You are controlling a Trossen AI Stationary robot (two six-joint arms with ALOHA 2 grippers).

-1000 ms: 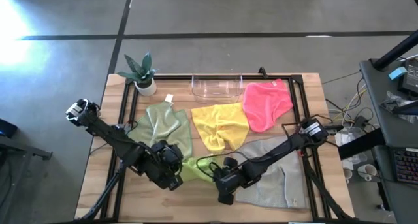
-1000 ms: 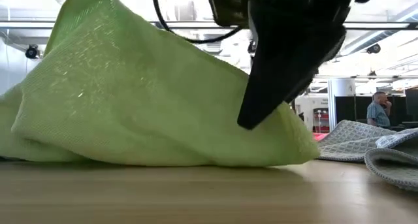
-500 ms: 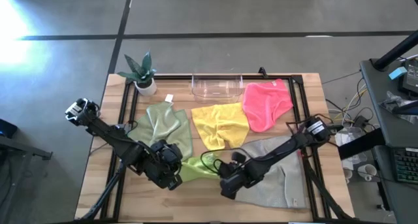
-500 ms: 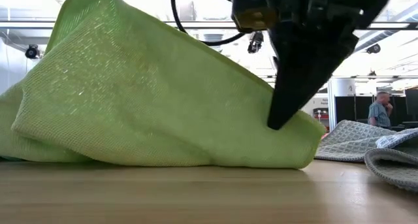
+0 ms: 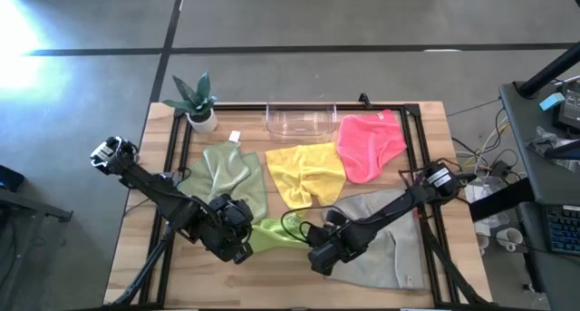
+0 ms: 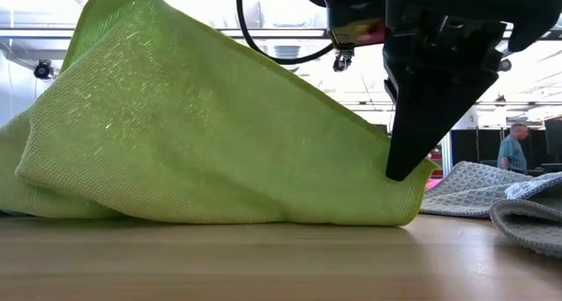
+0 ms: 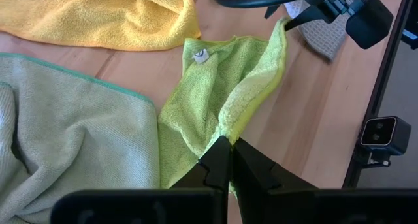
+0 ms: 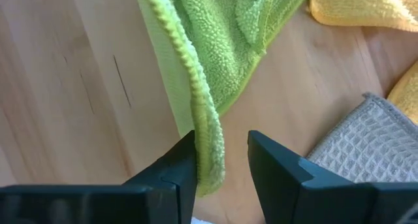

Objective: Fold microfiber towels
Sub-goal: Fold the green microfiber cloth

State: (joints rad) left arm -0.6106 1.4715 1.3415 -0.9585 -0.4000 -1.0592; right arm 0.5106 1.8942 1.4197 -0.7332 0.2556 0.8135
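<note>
Five microfiber towels show from above, none folded: sage green towel (image 5: pixel 222 170), yellow towel (image 5: pixel 305 173), hot pink towel (image 5: pixel 370 144) and light grey towel (image 5: pixel 381 240) lie rumpled on the table (image 5: pixel 426 130), the lime green towel (image 5: pixel 272 234) stretched between both arms. At table height it hangs tented. By the wrist views, the left claw (image 7: pixel 226 160) is clamped on one corner, while the right claw (image 8: pixel 221 160) straddles the opposite edge, fingers not yet touching.

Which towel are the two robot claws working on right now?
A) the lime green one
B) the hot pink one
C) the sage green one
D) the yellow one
A: the left gripper is shut on the lime green towel, and the right gripper straddles its edge.
</note>
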